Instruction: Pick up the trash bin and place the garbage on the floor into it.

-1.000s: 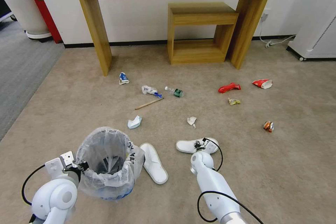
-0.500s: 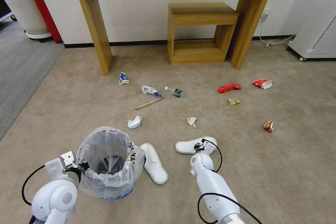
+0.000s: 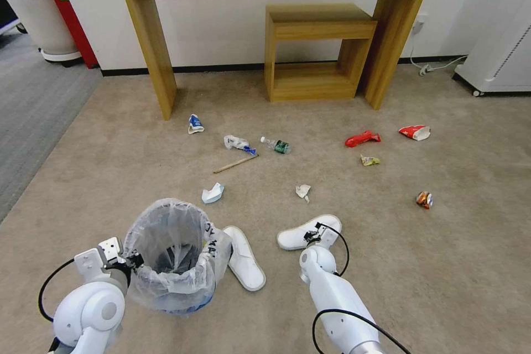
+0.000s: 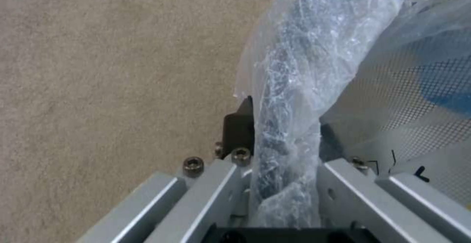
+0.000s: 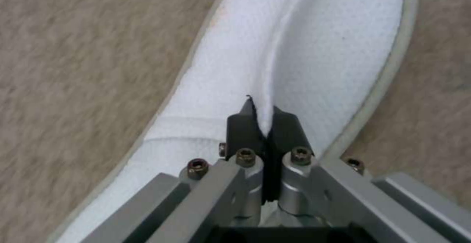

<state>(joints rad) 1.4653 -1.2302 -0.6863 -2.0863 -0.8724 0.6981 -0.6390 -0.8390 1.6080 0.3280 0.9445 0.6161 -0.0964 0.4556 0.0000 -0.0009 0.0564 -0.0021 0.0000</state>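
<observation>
**Bin gripped by the rim, slipper in the other claw**

The trash bin (image 3: pixel 168 257) sits on the floor (image 3: pixel 110 177) at my lower left. My left gripper (image 4: pixel 282 140) is clamped on its bag-covered rim, presumably so I can carry it along to the litter. My right gripper (image 5: pixel 265 120) pinches the upper of a white slipper (image 5: pixel 314 52) (not rubbish, I judge; it may just be in the way). The garbage (image 3: pixel 301 191) lies scattered well ahead, a second slipper (image 3: pixel 243 257) just beside the bin.
</observation>
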